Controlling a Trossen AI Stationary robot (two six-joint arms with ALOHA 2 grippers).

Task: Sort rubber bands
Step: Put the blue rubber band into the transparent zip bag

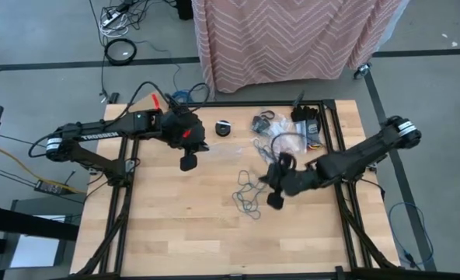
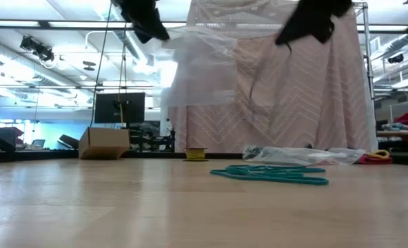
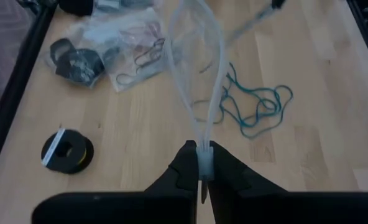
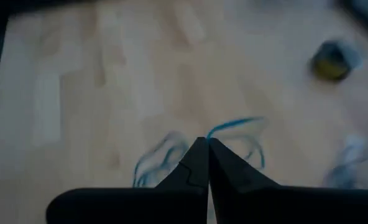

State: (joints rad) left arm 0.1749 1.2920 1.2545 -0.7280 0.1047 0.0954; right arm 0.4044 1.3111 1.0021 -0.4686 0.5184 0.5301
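My left gripper (image 1: 189, 162) hovers over the table's left half, shut on a clear plastic bag (image 3: 196, 74) that hangs high in the low view (image 2: 197, 69). Several teal rubber bands (image 1: 249, 194) lie tangled flat on the wood at mid-table (image 3: 258, 109), and show in the low view (image 2: 273, 173). My right gripper (image 1: 275, 200) is raised just right of that tangle, its fingers closed. In its blurred wrist view a teal rubber band (image 4: 237, 122) starts right at the fingertips (image 4: 207, 144). My left gripper pinches the clear bag's flattened edge (image 3: 202, 158) between its two fingers, which slant downward. The bag is lifted clear of the table and its two walls bulge apart beyond the fingers. My right gripper pinches one teal strand (image 4: 212, 132) at its fingertips, slanting down from the right. The band loops beyond the tips, above the bands on the table; blur hides more.
A small black round disc (image 1: 224, 127) lies far of centre. More clear bags holding bands (image 1: 273, 124) and dark gear (image 1: 308, 117) crowd the far right. A cardboard box (image 1: 148, 101) sits at the far left. Black frame rails (image 1: 335, 148) border the table.
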